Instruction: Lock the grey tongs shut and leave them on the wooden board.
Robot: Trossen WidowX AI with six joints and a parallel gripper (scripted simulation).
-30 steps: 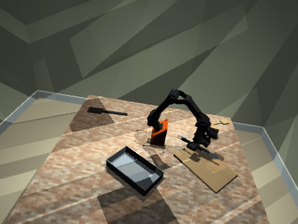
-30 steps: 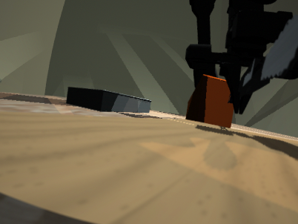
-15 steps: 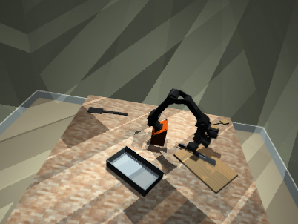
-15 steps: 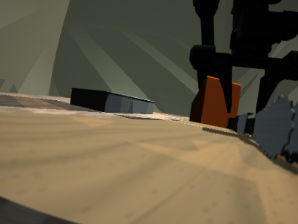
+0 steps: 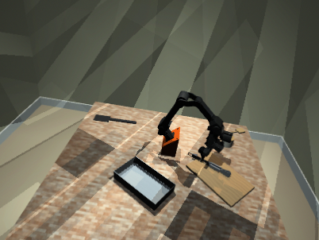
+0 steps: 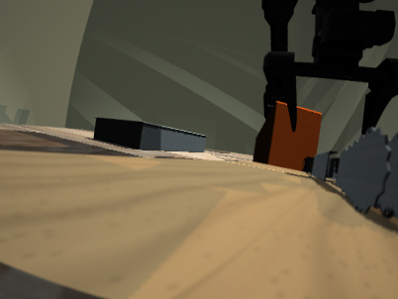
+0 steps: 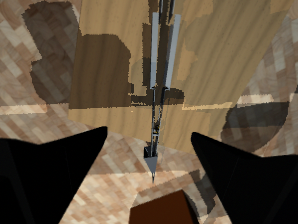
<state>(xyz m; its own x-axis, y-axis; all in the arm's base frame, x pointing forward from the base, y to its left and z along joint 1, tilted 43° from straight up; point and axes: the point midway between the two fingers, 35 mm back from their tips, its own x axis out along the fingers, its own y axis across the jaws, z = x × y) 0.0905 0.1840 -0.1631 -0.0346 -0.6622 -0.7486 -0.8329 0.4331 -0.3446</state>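
A dark spatula [image 5: 116, 120] lies near the worktop's far left corner. An orange block [image 5: 175, 135] [image 6: 298, 139] [image 7: 162, 209] stands in from the far edge; a small tan item [image 5: 239, 130], too small to identify, is by the far right corner.

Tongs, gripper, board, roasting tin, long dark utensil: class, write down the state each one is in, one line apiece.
Tongs: lying on the board, arms nearly together, hinge end past its edge; locked or not, cannot tell.
Gripper: open, holding nothing.
Board: flat, under the tongs.
Roasting tin: upright, nothing seen inside.
Long dark utensil: lying on the table.
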